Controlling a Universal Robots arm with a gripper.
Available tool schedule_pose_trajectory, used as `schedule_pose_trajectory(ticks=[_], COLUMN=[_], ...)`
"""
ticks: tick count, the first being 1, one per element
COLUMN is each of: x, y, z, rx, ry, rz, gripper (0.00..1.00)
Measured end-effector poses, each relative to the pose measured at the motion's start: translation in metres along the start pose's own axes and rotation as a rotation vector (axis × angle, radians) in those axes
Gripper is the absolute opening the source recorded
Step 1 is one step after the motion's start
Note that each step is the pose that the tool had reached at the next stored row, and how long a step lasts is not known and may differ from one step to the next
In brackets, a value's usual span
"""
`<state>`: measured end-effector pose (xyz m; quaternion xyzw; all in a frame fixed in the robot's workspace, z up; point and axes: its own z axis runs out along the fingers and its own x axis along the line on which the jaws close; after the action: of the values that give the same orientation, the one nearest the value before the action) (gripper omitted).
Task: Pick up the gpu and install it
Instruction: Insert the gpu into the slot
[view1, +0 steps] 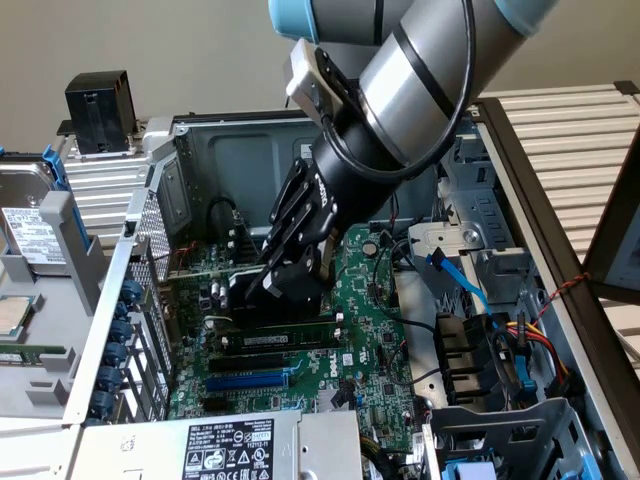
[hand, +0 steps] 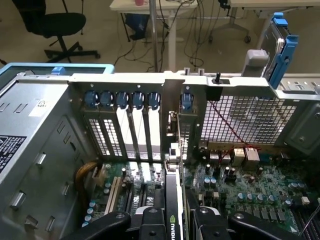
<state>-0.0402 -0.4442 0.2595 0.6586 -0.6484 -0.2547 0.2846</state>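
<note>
GPU (hand: 172, 222) is held edge-on between the fingers (hand: 212, 220), which pinch it from both sides of its black shroud. It stands upright inside the open computer case (view1: 240, 135). In the exterior view the arm (view1: 420, 80) reaches down from one o'clock, and the card sits low over the motherboard (view1: 370, 330), at about eleven o'clock from the board's middle.

I judge this to be the install step: the pick-up is done and the card is down at slot level. In the wrist view its metal bracket (hand: 172, 152) lines up with the open gap in the rear slot panel (hand: 130, 132), just beside the blanking covers, under the row of blue clips (hand: 186, 99). In the exterior view a long black slot (view1: 285, 340) lies at six o'clock, just below the fingers, with a blue slot (view1: 250, 380) further down. I cannot tell whether the card's edge has entered a slot.

The next move calls for a straight press downward, keeping the card square, with the bracket tracking the panel gap so the edge does not catch.
</note>
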Motion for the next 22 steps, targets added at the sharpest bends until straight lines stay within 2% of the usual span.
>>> schedule_pose_trajectory(ticks=[5,10,14,17,22], x=[0.0046,0.0062,0.0061,0.0062,0.0067], y=[-0.0027,-0.0052,-0.0064,-0.0067,-0.0073], z=[0.0031,0.0058,0.0070,0.0072,0.0078], rx=[-0.0091,-0.0172,-0.0183,-0.0187,-0.0189], ry=[-0.0145,-0.0222,-0.0371,-0.0370,-0.0295], rz=[0.002,0.008,0.025,0.035,0.049], gripper=[0.27,0.27,0.27,0.27,0.27])
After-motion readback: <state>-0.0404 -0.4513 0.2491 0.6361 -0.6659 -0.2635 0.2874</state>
